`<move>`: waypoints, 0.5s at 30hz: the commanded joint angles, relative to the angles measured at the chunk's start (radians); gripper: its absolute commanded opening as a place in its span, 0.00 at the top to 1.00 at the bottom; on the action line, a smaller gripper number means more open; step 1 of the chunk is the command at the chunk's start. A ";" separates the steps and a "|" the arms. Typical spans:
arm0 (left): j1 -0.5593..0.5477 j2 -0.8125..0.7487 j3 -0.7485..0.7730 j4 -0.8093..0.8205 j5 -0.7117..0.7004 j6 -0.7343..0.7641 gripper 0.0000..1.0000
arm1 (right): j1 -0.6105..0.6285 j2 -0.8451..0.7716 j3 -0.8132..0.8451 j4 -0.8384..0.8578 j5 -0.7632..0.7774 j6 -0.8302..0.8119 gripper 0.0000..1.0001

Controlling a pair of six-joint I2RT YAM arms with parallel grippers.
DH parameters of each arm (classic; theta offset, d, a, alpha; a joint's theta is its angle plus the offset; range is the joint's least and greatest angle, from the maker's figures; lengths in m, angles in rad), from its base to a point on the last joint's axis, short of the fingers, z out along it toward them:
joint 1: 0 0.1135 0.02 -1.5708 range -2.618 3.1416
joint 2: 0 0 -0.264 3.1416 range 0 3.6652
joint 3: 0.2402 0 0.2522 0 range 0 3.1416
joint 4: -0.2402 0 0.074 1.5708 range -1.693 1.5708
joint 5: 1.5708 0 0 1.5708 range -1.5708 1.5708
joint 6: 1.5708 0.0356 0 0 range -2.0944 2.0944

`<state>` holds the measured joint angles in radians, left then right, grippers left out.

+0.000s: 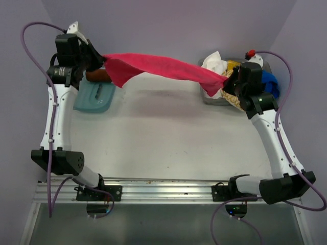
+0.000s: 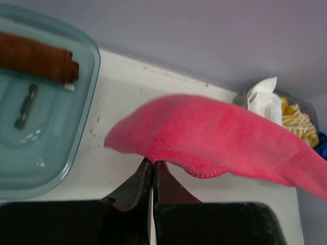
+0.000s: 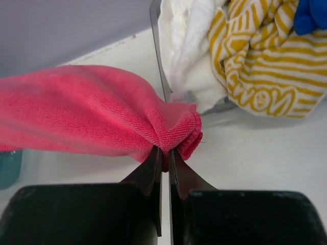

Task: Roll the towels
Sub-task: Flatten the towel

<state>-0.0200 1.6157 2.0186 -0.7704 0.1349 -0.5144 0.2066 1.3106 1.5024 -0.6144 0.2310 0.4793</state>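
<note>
A hot pink towel (image 1: 158, 66) hangs stretched above the table between both arms. My left gripper (image 2: 153, 163) is shut on its left edge (image 2: 204, 132), up at the back left (image 1: 102, 62). At the far right, my right gripper (image 3: 166, 152) pinches the bunched end of that pink towel (image 3: 97, 115); in the top view this gripper (image 1: 225, 81) sits beside a grey bin (image 1: 208, 97). A rolled rust-brown towel (image 2: 36, 57) lies on the teal tray (image 2: 76, 127). White (image 3: 189, 51), yellow-and-white striped (image 3: 260, 56) and blue (image 3: 311, 15) towels fill the bin.
The teal tray (image 1: 94, 97) sits at the back left under the left arm. The grey bin stands at the back right against the wall. Purple walls close in the back and sides. A metal rail (image 1: 163, 185) runs along the near edge.
</note>
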 commanded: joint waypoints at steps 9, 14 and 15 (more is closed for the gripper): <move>-0.005 -0.347 -1.016 0.148 0.083 0.048 0.93 | -0.004 -0.310 -0.632 -0.130 -0.035 0.119 0.95; -0.005 -0.261 -1.140 0.093 0.054 0.091 0.41 | -0.004 -0.309 -0.711 -0.156 -0.026 0.131 0.39; -0.005 -0.257 -1.141 0.089 0.040 0.088 0.34 | -0.004 -0.307 -0.705 -0.160 -0.016 0.130 0.36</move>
<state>-0.0265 1.3560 0.8684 -0.7067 0.2005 -0.4580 0.2062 1.0245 0.7807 -0.7723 0.1978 0.5911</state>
